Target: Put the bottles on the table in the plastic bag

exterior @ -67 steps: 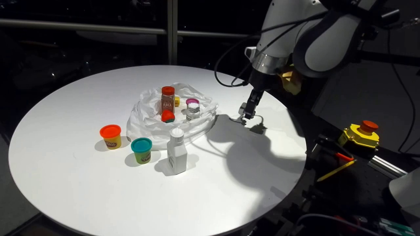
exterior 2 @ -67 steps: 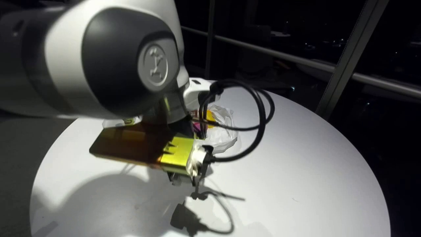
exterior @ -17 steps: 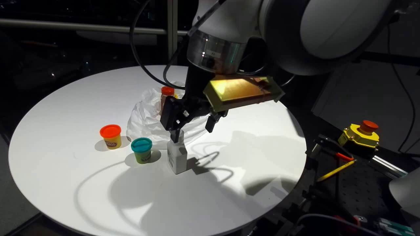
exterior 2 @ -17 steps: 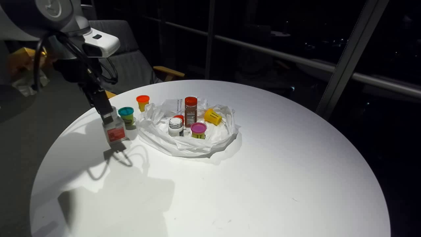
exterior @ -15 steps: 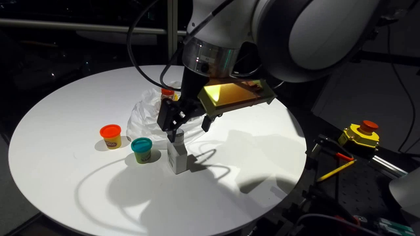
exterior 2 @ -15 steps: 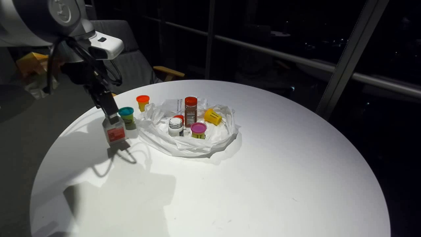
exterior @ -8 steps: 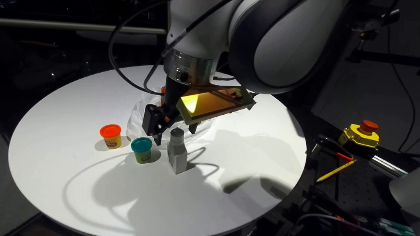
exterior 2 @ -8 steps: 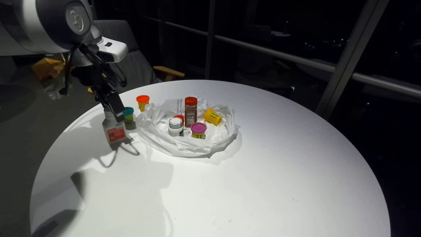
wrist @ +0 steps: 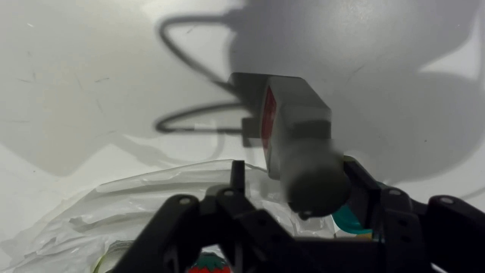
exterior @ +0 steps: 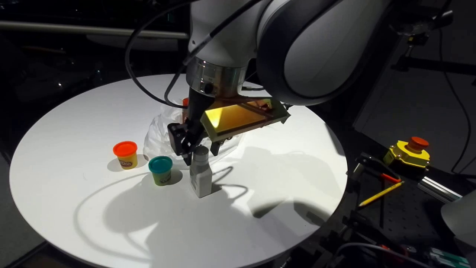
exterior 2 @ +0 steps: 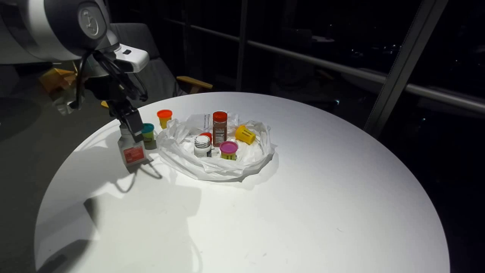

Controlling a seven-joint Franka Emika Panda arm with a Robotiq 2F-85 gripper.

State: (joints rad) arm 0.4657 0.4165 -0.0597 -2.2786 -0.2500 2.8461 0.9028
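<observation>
A white square bottle (exterior: 201, 178) with a narrow neck stands upright on the white table (exterior 2: 322, 197). My gripper (wrist: 293, 168) is around its top, jaws part-way open. In the wrist view the right finger (wrist: 362, 193) is close against the cap, while a gap separates the left finger (wrist: 238, 176) from it; contact is unclear. Beside the bottle are a teal-lidded pot (exterior: 160, 173) and an orange-lidded pot (exterior: 125, 156). The plastic bag (exterior 2: 212, 170) lies spread, holding a red-capped brown jar (exterior 2: 219, 131), a small white jar (exterior 2: 202, 148), a purple-lidded pot (exterior 2: 228, 149) and a tipped yellow pot (exterior 2: 245, 134).
A red strawberry-like piece (wrist: 209, 265) also lies in the bag, close behind the gripper. The teal-lidded pot stands very near the finger on its side. Off the table, a yellow box with a red button (exterior: 409, 152) and a pencil (exterior: 381, 193) lie on a dark bench.
From above the table's right side, my gripper has travelled to the white bottle and settled around its top. Over the last half second the jaws have drawn closer together; the bottle has not moved.
</observation>
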